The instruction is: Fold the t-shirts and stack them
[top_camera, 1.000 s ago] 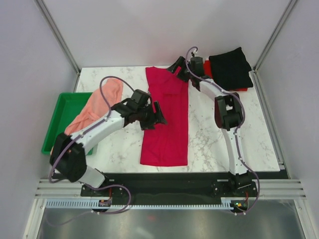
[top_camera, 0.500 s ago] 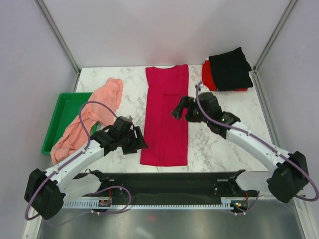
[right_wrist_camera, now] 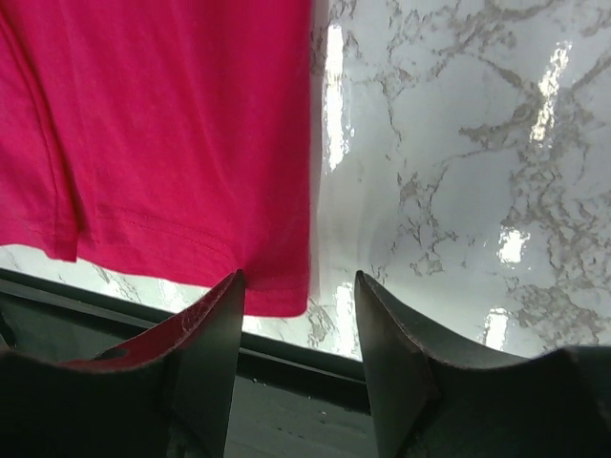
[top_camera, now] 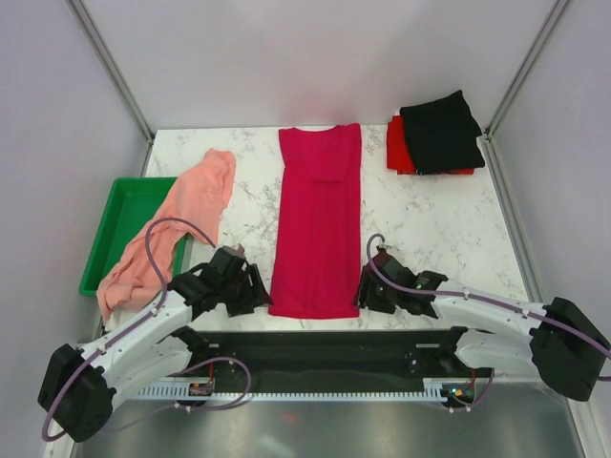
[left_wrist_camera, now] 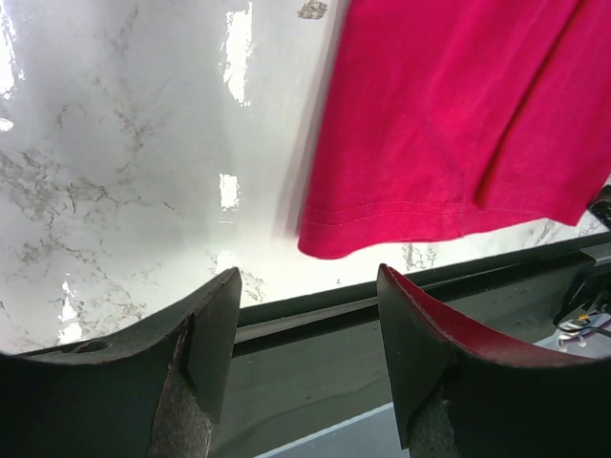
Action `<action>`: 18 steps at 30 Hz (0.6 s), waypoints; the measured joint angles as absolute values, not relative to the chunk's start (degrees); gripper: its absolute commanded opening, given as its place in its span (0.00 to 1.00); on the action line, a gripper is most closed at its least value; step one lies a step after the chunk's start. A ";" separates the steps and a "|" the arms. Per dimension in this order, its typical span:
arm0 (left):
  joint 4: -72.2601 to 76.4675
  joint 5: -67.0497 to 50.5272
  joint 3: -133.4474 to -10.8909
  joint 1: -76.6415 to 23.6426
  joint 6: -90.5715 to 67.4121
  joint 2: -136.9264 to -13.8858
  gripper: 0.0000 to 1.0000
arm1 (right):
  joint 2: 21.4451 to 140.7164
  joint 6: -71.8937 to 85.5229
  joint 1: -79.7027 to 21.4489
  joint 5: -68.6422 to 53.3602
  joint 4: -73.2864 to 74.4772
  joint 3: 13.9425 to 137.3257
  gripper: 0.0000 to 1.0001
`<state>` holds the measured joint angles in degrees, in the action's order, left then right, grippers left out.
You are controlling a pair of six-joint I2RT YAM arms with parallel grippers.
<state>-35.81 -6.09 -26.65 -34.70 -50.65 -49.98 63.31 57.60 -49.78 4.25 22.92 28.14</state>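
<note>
A crimson t-shirt point(top_camera: 318, 219), folded into a long strip, lies down the middle of the marble table point(top_camera: 430, 229). My left gripper point(top_camera: 254, 292) hovers open just left of its near-left hem corner point(left_wrist_camera: 382, 224), with nothing between the fingers point(left_wrist_camera: 212, 329). My right gripper point(top_camera: 367, 290) is open beside the near-right hem corner point(right_wrist_camera: 272, 286), which shows just past its left finger point(right_wrist_camera: 215, 324). A salmon-pink t-shirt point(top_camera: 181, 215) lies crumpled at the left. A folded black t-shirt point(top_camera: 441, 129) rests on a folded bright red t-shirt point(top_camera: 398, 148) at the back right.
A green plastic tray point(top_camera: 119, 215) stands at the table's left edge, with the salmon-pink shirt trailing into it. The black base rail point(top_camera: 325, 343) runs along the near table edge, right under both grippers. Bare marble point(right_wrist_camera: 458, 143) lies right of the crimson shirt.
Both arms have drawn back to the near table edge, the left from the crimson shirt's left side, the right from its far end. The right jaws have narrowed.
</note>
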 measured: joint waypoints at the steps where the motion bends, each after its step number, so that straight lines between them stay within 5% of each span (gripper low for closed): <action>1: -35.70 -6.09 -26.22 -34.70 -50.70 -49.98 0.66 | 63.88 57.91 -49.80 4.45 22.24 28.05 0.55; 9: -31.33 -6.87 -22.17 -34.72 -51.24 -50.39 0.64 | 65.65 58.96 -50.17 4.93 18.74 27.29 0.32; 14: -27.57 -9.10 -20.29 -34.74 -52.05 -51.55 0.63 | 66.72 59.29 -51.35 4.58 17.10 27.03 0.32; 18: -25.69 -9.37 -19.88 -34.74 -52.16 -51.77 0.63 | 66.98 59.79 -52.03 4.51 16.45 26.68 0.44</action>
